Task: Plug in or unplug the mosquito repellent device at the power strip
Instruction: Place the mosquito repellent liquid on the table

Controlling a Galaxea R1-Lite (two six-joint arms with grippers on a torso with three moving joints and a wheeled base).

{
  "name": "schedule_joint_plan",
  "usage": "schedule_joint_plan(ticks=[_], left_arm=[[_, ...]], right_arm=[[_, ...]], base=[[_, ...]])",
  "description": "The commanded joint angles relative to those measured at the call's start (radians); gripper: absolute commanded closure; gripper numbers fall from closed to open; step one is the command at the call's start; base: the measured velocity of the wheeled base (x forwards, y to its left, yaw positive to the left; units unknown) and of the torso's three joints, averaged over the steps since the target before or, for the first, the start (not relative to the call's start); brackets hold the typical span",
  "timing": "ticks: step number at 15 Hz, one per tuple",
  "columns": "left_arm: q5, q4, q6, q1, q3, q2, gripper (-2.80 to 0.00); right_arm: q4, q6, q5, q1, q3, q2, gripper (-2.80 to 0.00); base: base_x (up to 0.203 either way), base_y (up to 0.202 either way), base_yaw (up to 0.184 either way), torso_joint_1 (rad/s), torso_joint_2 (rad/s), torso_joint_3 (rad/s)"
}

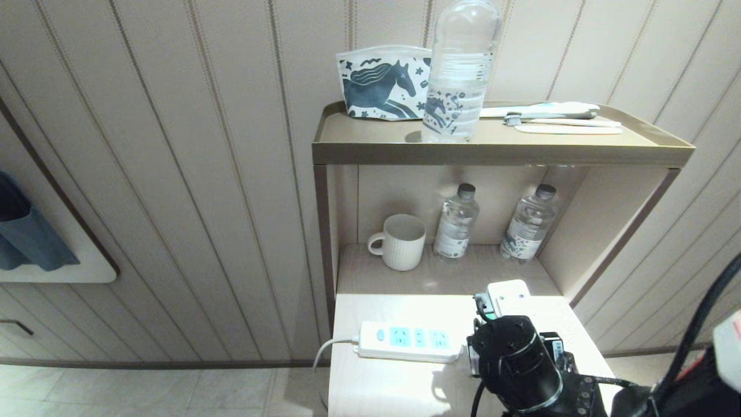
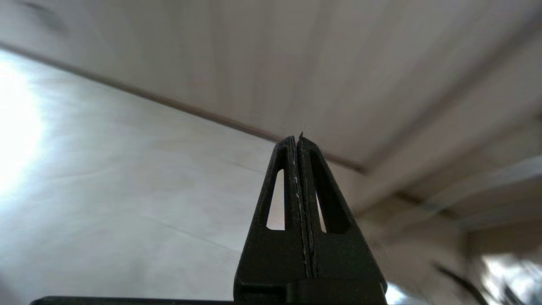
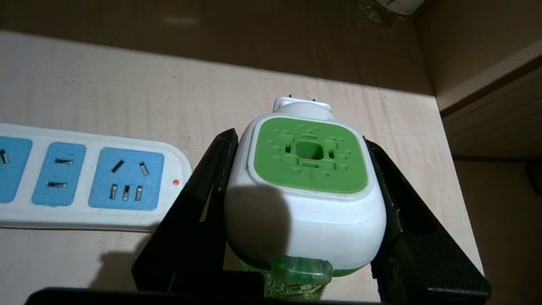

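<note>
My right gripper [image 3: 298, 139] is shut on the mosquito repellent device [image 3: 309, 186], one black finger on each white side. Its green square face points toward the camera, and the green liquid bottle [image 3: 292, 277] hangs at the wrist end. The plug end [image 3: 301, 103] points away and sits in no socket. The device is held just off the end of the power strip [image 3: 84, 182], which lies on the light tabletop showing blue sockets and a red light. From the head, the device [image 1: 508, 296] sits right of the strip [image 1: 408, 341], past my right wrist. My left gripper [image 2: 297, 137] is shut and holds nothing, off by the wall and floor.
The tabletop [image 1: 376, 388] ends in a niche holding a white mug [image 1: 400, 242] and two water bottles [image 1: 456, 221] [image 1: 529, 223]. The shelf [image 1: 498, 152] above carries a large bottle [image 1: 460, 69], a horse-print pouch [image 1: 382, 84] and toothbrushes [image 1: 556, 116]. The strip's cord [image 1: 327, 350] hangs off the left edge.
</note>
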Motion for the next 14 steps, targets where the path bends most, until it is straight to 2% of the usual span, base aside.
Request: schedule_joint_plan(ticks=[1,3,6,8,10,12,14], left_arm=[[0.021,0.004,0.026,0.092,0.012,-0.066,0.00],[0.032,0.000,0.075,0.204,0.024,-0.121,0.00],[0.093,-0.102,0.123,0.236,0.048,-0.133,0.00],[0.098,-0.104,0.171,0.341,0.047,-0.160,0.00],[0.122,-0.088,0.184,0.366,0.072,-0.186,0.00],[0.104,-0.092,0.194,0.354,0.091,-0.255,0.00],[0.009,-0.086,0.266,0.346,0.092,-0.373,0.00]], right_arm=[[-0.117,-0.012,-0.012,-0.003,0.044,0.051,0.00],[-0.126,-0.015,-0.050,-0.004,0.047,0.053,0.00],[-0.172,-0.021,-0.064,-0.017,0.051,0.055,0.00],[-0.184,-0.035,-0.065,-0.019,0.053,0.058,0.00],[-0.190,-0.044,-0.068,-0.019,0.048,0.061,0.00],[-0.224,-0.045,-0.089,-0.026,0.053,0.085,0.00],[-0.275,-0.057,-0.093,-0.034,0.061,0.105,0.00]], base=[[0.000,0.000,0.000,0.000,0.00,0.000],[0.000,0.000,0.000,0.000,0.00,0.000],[0.000,0.000,0.000,0.000,0.00,0.000],[0.000,0.000,0.000,0.000,0.00,0.000],[0.000,0.000,0.000,0.000,0.00,0.000],[0.000,0.000,0.000,0.000,0.00,0.000],[0.000,0.000,0.000,0.000,0.00,0.000]])
